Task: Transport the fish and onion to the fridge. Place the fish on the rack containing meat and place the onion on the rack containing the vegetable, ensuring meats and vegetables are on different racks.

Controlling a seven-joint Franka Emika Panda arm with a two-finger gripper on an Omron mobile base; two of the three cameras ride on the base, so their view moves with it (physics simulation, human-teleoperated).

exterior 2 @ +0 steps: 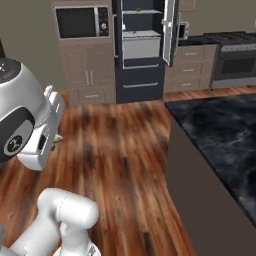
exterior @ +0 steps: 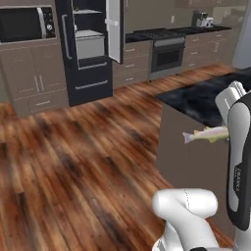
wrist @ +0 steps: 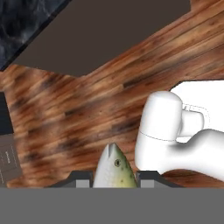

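I'm seeing flat, even rendered light with no glare. The wooden floor is looking soft and smeared in both base views, and the fridge interior is reading dark. In the hand view, the fish is showing crisp, with a faint shadow beneath the white arm.

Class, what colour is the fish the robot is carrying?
Pale silvery with a yellow-green back, clearest in the hand view.
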